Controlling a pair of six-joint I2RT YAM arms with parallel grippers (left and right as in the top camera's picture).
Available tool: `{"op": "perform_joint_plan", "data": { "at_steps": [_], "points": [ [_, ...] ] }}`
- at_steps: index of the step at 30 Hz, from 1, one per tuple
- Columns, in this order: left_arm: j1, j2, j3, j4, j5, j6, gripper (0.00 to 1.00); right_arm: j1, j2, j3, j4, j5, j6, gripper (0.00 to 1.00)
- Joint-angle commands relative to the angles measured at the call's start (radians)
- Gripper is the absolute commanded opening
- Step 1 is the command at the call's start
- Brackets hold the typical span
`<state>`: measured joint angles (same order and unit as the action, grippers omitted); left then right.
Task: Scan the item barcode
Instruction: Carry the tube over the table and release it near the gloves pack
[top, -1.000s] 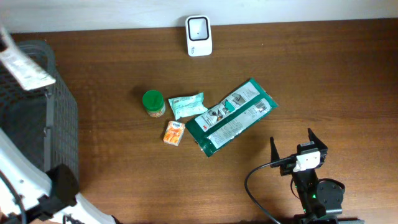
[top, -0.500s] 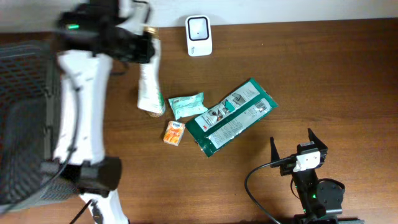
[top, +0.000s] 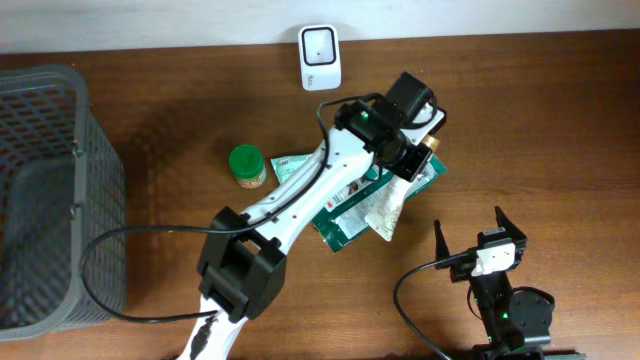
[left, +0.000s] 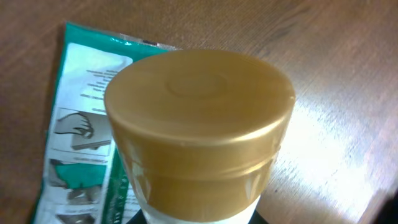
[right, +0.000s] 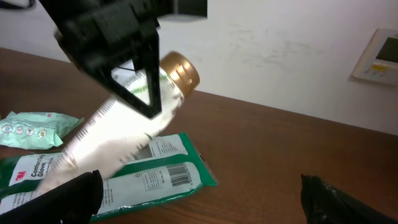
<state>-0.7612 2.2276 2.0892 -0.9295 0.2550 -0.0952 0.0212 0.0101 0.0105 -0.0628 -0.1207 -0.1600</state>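
A white tube (top: 388, 208) with a gold cap (top: 432, 144) hangs tilted above the green package (top: 338, 226), and my left gripper (top: 405, 158) is shut on it just below the cap. The cap (left: 199, 124) fills the left wrist view, with the package (left: 74, 137) under it. From the right wrist I see the tube (right: 118, 134) slanting down to the left over the package's barcode (right: 176, 175). The white scanner (top: 320, 57) stands at the table's back edge. My right gripper (top: 468, 222) rests open near the front right, holding nothing.
A dark mesh basket (top: 40, 120) occupies the left side. A green-lidded jar (top: 246, 165) and a mint wipes pack (top: 293, 166) lie left of the package, the pack partly under my left arm. A cable (top: 410, 285) loops by the right arm.
My left arm has swung from the basket side across the table to the right, carrying the tube, and now holds it over the green package. The right arm has not moved.
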Motion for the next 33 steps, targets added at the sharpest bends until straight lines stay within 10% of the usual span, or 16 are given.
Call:
{"op": "perform_joint_plan", "data": {
  "at_steps": [1, 6, 10, 23, 29, 33],
  "points": [
    [0.006, 0.002, 0.003, 0.023, 0.021, -0.167, 0.16, 0.006, -0.006, -0.005, -0.005, 0.001, 0.003, 0.98],
    [-0.023, 0.054, -0.011, 0.024, 0.061, -0.257, 0.2, 0.006, -0.006, -0.005, -0.005, 0.001, 0.003, 0.98],
    [-0.026, 0.079, -0.008, 0.029, 0.06, -0.256, 0.63, 0.006, -0.006, -0.005, -0.005, 0.001, 0.003, 0.99],
    [0.355, -0.321, 0.151, -0.327, -0.357, -0.059, 0.66, 0.006, -0.006, -0.005, -0.005, 0.001, 0.003, 0.98],
    [0.726, -0.369, 0.15, -0.437, -0.352, -0.03, 0.69, 0.006, -0.006, -0.005, -0.005, 0.001, 0.003, 0.99],
    [0.852, -0.369, 0.15, -0.414, -0.268, 0.206, 0.7, 0.006, -0.006, -0.005, -0.005, 0.001, 0.003, 0.98]
  ]
}}
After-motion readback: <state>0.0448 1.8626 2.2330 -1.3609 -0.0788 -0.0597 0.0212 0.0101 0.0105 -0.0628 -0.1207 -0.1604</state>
